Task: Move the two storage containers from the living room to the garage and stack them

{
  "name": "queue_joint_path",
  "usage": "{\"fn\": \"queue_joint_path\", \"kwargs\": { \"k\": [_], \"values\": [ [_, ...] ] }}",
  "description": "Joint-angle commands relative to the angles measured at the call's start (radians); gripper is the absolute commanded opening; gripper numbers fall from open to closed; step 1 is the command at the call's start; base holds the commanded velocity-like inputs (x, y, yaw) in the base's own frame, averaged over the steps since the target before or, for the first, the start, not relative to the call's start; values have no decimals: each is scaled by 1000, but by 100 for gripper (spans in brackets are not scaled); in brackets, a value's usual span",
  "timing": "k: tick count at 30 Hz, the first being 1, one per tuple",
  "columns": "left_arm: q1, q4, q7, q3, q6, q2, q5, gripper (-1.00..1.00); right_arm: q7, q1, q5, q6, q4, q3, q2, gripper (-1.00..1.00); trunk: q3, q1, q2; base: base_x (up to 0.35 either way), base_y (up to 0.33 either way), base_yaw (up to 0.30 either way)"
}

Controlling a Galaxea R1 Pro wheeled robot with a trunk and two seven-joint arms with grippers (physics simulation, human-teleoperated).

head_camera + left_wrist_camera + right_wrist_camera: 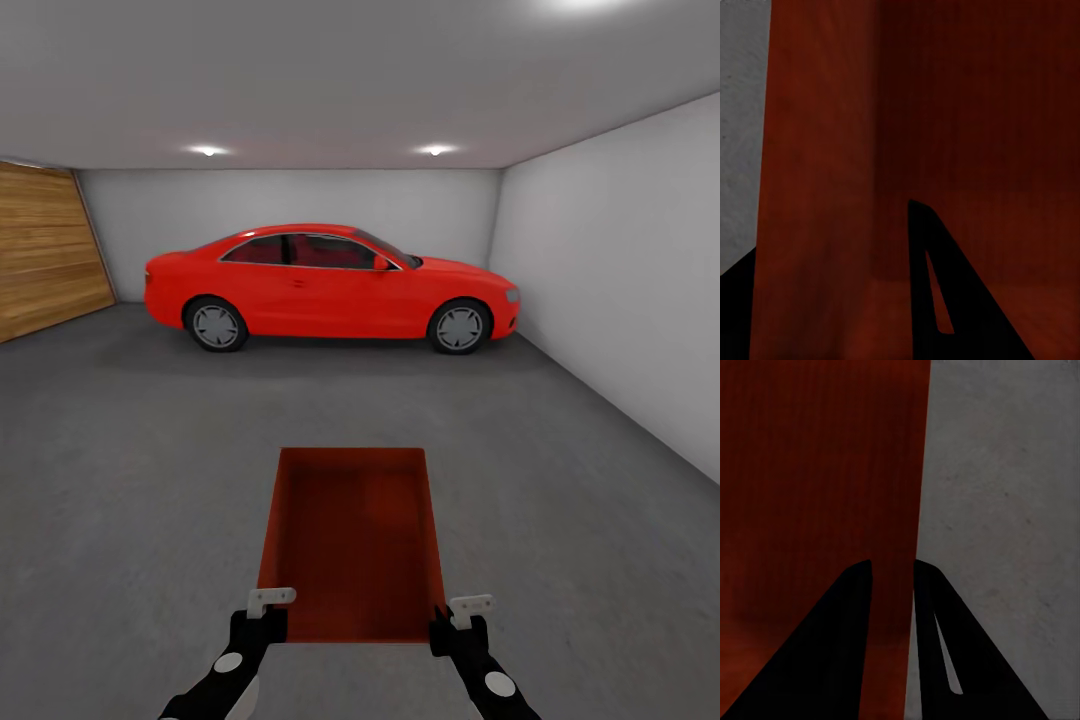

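Garage floor [120, 480] reached: my left gripper [268, 612] and right gripper [458, 618] each clamp a wall of the container [352, 540]; lowering is due next.

Matt orange-red storage container [352, 540], rough grey concrete floor [120, 480], glossy red car [330, 288], slatted wooden door [45, 250].

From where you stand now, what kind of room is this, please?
Most likely a garage. A red car is parked at the far wall, a slatted wooden door fills one side, and the floor is rough grey concrete between bare pale walls.
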Motion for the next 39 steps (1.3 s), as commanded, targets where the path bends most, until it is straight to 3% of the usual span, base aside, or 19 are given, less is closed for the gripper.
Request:
{"fn": "queue_joint_path", "kwargs": {
  "k": [1, 16, 39],
  "values": [
    [-2, -2, 53, 18, -4, 12, -4, -100, 29, -1, -11, -3, 1, 11, -1, -100, -2, 1, -2, 127, 0, 0],
    [-2, -2, 53, 18, -4, 12, -4, -100, 29, -1, -11, -3, 1, 11, -1, -100, -2, 1, -2, 18, 0, 0],
    [-2, -2, 53, 18, -4, 12, -4, -100, 29, -1, -11, -4, 1, 11, -1, -100, -2, 1, -2, 157, 0, 0]
  ]
}}
